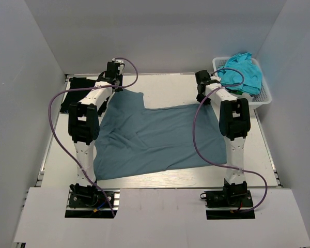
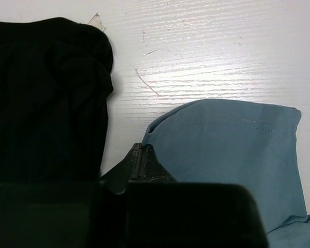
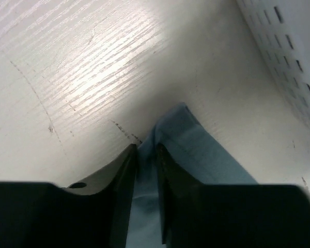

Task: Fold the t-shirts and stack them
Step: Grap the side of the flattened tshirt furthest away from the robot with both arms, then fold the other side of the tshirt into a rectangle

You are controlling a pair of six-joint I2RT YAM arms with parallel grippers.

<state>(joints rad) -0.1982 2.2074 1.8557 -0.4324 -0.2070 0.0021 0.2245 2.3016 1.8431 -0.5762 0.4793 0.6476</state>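
Slate-blue t-shirt lies spread across the table, far corners taken up: the right gripper is still closing on a hem fold, the left gripper closed flat, seemingly pinching the sleeve edge. That thin left hold could slip mid-fold and skew the crease. A black t-shirt lies just beside the left corner; the white basket of turquoise t-shirts crowds the right.

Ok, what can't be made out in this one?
- Top view: how many turquoise shirts fill the basket; they are bunched together.
- Left wrist view: black shirt cut off by the left edge and the left hand.
- Right wrist view: most of the blue shirt, behind the right hand.
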